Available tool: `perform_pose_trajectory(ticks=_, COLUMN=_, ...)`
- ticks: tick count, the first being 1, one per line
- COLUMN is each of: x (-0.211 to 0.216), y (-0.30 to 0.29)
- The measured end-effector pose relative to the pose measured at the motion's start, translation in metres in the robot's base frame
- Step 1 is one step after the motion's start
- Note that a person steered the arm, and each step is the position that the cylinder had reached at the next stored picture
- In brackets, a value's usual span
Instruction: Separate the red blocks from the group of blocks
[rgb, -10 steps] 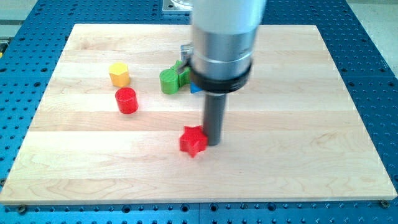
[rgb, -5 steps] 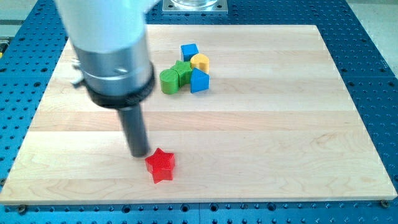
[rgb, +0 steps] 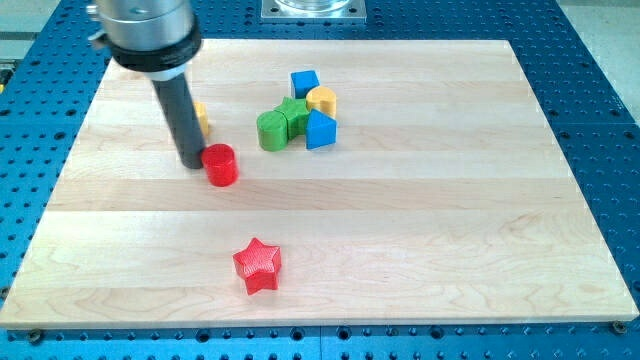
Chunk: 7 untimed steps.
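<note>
My tip (rgb: 191, 163) rests on the board just left of the red cylinder (rgb: 220, 165), touching or nearly touching it. The red star (rgb: 258, 266) lies alone near the view's bottom, well below the cylinder. The group sits up and slightly left of centre: a green cylinder (rgb: 271, 130), a green block (rgb: 294, 115), a blue block (rgb: 304, 83), a yellow block (rgb: 322, 99) and a blue triangular block (rgb: 320, 131). A yellow block (rgb: 202, 119) is mostly hidden behind my rod.
The wooden board (rgb: 450, 220) lies on a blue perforated table (rgb: 600, 60). The arm's grey body (rgb: 145, 30) fills the view's top left.
My tip moved from beside the red star up and left to the red cylinder's left side. The red star stays where it was pushed, near the view's bottom.
</note>
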<state>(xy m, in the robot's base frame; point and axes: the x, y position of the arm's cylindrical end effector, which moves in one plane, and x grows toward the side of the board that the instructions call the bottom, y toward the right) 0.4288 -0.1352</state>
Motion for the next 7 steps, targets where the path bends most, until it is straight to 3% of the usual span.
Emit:
perform_pose_trajectory(ticks=1, x=0.027, y=0.031)
perform_pose_trajectory(ticks=2, x=0.001, y=0.017)
perform_pose_trajectory(ticks=4, x=0.063, y=0.041)
perform_pose_trajectory(ticks=5, x=0.028, y=0.029)
perform_pose_trajectory(ticks=6, x=0.022, y=0.070)
perform_pose_trajectory(ticks=7, x=0.054, y=0.091)
